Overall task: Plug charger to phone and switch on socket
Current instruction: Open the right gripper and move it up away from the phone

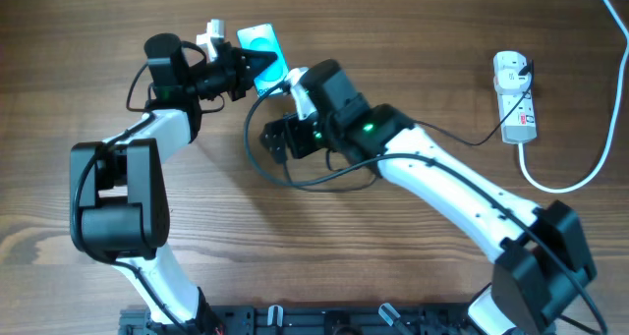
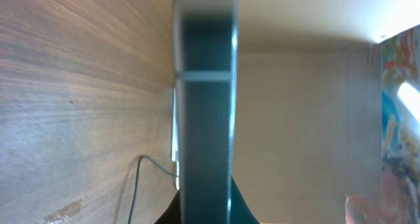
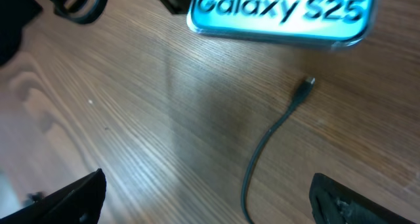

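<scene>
While the left gripper (image 1: 257, 65) is clenched on the phone (image 1: 265, 44) above the far-middle of the table (image 1: 324, 266), the right gripper (image 3: 207, 181) is released, jaws spread wide over bare wood. Nothing sits between the right fingers (image 3: 72, 198) except a stretch of the charger (image 3: 262, 148) lying on the table. Charger tip (image 3: 308, 84) rests flat on the wood, well below the raised phone, not touching it, not inserted. The phone's end facing the right wrist camera reads "Galaxy S25" on a bright teal screen. In the left wrist view the phone fills the centre as a dark blurred vertical bar, seen edge-on; finger contact is hard to make out there. From overhead the phone screen faces up, angled, with the left arm coming in from its left side and the right arm from its right. The black cable loops on the table under the right wrist, then runs right to the socket (image 1: 516, 97). Socket lies at the far right, well apart from the phone and both grippers. A white cable (image 1: 580, 178) curves away from the socket toward the top right corner. Cannot tell the switch position.
</scene>
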`<state>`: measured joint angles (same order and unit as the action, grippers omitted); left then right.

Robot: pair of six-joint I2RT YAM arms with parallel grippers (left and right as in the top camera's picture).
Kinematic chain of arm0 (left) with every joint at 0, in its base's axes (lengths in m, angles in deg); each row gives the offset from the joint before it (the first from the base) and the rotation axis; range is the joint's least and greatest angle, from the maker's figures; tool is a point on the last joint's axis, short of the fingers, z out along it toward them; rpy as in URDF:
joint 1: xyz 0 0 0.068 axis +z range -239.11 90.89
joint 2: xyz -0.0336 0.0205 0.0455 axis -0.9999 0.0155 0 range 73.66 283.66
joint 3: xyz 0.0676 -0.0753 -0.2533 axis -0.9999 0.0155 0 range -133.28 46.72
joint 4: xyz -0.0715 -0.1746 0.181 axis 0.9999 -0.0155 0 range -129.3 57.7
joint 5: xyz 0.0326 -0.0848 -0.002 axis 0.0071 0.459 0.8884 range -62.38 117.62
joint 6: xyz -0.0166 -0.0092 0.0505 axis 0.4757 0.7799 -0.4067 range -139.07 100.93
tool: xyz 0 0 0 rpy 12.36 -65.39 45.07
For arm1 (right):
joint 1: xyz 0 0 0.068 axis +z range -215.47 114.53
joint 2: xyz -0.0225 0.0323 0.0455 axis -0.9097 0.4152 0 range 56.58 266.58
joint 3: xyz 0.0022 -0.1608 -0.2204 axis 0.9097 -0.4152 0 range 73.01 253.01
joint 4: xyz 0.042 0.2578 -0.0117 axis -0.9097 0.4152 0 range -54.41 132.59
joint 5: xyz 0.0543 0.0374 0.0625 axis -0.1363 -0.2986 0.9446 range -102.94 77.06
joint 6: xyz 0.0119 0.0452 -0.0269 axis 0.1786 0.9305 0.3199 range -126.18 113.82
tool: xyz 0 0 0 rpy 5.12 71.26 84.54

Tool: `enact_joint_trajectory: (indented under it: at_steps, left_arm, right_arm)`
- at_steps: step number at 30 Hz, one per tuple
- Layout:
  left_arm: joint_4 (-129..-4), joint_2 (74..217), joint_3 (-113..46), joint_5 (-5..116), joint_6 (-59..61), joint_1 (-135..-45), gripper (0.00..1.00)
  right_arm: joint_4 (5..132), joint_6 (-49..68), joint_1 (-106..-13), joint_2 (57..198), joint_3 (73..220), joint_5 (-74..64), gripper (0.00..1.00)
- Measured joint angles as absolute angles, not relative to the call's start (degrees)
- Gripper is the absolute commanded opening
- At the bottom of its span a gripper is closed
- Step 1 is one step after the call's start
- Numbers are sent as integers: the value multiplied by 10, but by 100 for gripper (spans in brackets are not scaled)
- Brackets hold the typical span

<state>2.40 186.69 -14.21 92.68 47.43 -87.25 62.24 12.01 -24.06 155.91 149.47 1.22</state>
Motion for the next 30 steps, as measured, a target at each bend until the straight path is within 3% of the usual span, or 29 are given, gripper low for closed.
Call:
enact_joint_trajectory:
  at_steps: [10,16,19,30]
  left_arm:
    - [20,1867,-142,908,472,-833,4]
    - [20,1867,-142,905,472,-830,4]
    - [20,1867,-142,904,472,-829,4]
    - [20,1867,-142,904,472,-802,4]
  right_arm:
    - [601,114,-199,1676,1516,-72,100]
    - [653,102,-189,1770,1611,-130,74]
    - [675,93,-189,1798,1644,-148,68]
    - [712,109,-189,1841,1657,-172,62]
